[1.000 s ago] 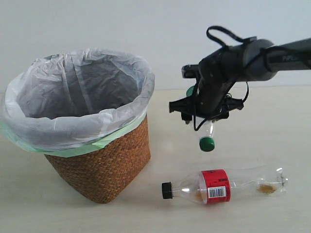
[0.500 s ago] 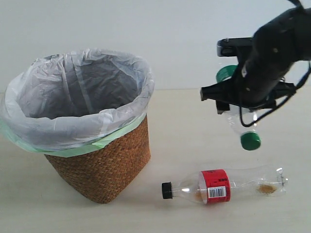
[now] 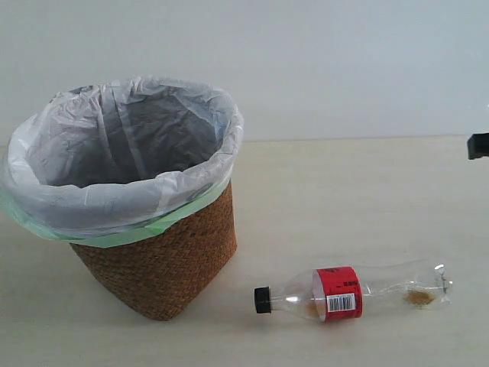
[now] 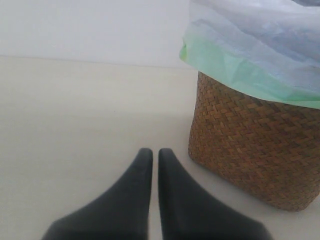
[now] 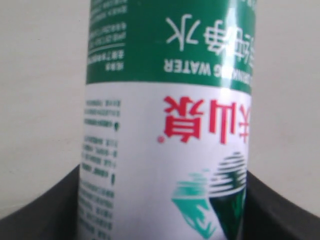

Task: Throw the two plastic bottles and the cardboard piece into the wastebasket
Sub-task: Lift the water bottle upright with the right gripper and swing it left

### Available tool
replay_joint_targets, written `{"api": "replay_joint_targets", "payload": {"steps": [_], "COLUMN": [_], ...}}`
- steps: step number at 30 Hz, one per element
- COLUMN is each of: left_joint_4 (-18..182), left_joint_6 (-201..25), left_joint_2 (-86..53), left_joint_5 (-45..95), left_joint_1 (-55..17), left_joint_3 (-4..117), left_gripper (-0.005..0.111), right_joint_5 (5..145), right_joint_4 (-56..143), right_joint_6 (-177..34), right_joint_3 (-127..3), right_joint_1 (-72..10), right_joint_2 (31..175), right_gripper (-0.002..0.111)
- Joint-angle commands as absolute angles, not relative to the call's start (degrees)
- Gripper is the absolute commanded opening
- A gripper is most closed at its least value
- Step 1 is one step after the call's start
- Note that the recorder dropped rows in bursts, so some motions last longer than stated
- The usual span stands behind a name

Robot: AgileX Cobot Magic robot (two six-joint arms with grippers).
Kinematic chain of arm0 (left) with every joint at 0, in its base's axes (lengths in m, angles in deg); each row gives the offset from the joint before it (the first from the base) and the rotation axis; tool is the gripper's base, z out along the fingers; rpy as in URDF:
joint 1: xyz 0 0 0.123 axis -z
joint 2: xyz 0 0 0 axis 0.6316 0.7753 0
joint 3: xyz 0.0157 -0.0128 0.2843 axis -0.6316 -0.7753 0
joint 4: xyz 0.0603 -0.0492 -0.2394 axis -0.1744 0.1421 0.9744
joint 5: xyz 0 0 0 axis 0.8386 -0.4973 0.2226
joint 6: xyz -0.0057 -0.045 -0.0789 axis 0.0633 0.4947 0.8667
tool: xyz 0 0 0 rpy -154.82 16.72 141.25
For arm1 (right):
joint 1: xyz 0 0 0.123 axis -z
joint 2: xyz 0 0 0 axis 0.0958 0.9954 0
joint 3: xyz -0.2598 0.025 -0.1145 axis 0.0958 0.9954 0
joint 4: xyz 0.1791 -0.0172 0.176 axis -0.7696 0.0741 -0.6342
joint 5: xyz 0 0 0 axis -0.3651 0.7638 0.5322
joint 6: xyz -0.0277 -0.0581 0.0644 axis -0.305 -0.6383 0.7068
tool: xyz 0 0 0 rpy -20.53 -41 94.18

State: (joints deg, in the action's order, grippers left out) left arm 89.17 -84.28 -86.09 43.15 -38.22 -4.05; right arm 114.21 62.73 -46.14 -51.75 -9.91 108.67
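The brown wicker wastebasket [image 3: 164,264] with its white bag liner and pale green band stands at the left; its wall also shows at the right of the left wrist view [image 4: 255,145]. The slim bottle with black cap and red label [image 3: 351,293] lies on the table to the basket's right. The short bottle with the green-white label [image 5: 167,120] fills the right wrist view, held between the dark fingers [image 5: 40,210] of my right gripper [image 5: 165,220], which has almost left the exterior view at its right edge. My left gripper [image 4: 155,155] hovers shut and empty beside the basket. The cardboard piece is out of view.
The pale tabletop [image 3: 359,206] stretches between the basket and the right edge, backed by a plain white wall [image 3: 344,69]. A small dark part of the right arm [image 3: 478,145] pokes in at the right edge.
My right arm has carried the green-capped bottle to the right, away from the basket, and has nearly gone out of the exterior view. The red-label bottle and basket have not moved.
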Motion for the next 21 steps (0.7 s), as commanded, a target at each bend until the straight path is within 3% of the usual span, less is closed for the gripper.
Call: {"api": "replay_joint_targets", "payload": {"steps": [1,21], "left_joint_4": [89.0,89.0], "left_joint_6": [-83.8,-83.8], "left_joint_2": [-86.3,-86.3], "left_joint_5": [43.1,43.1], "left_joint_1": [-38.3,-38.3], "left_joint_3": [-4.3,-4.3], "left_gripper": [0.004,0.004], "right_joint_5": [115.1,109.8], "right_joint_4": [63.4,59.6], "right_joint_6": [-47.2,-46.9], "right_joint_3": [-51.4,-51.4], "right_joint_1": [-8.0,-10.2], "right_joint_2": [108.1,111.7], "right_gripper": [0.0,0.0]}}
